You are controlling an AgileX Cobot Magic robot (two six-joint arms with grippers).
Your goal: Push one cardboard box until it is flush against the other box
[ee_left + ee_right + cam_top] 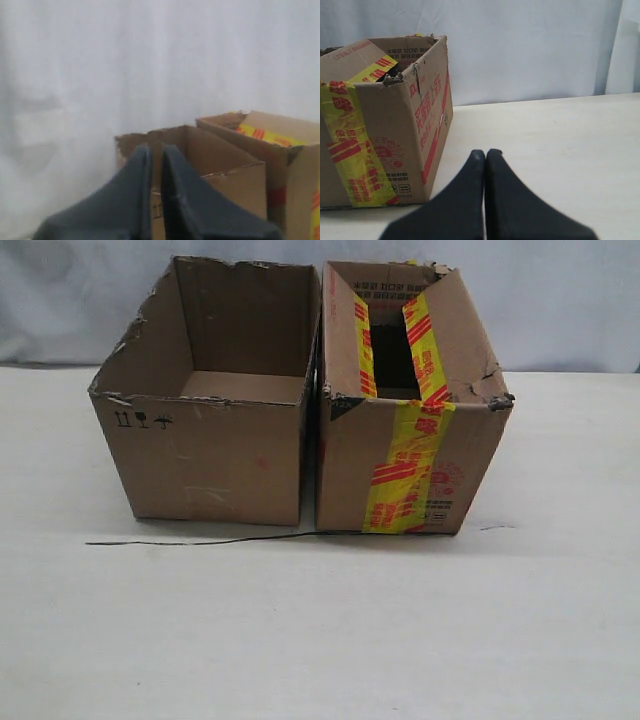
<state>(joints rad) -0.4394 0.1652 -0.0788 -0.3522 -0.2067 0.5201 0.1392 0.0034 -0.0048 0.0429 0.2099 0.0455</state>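
While the left gripper (156, 150) and right gripper (485, 153) are hanging closed and empty, the plain cardboard box (205, 455) is sitting upright, mouth up, flush against the yellow-taped box (410, 460).

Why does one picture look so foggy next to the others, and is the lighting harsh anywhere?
Left wrist view: hazy all over, the cardboard box and the left gripper both blurred. Right wrist view: sharper, red print on the other box crisp. Exterior view: soft, even light, no glare, only thin shadows under the boxes on the table.
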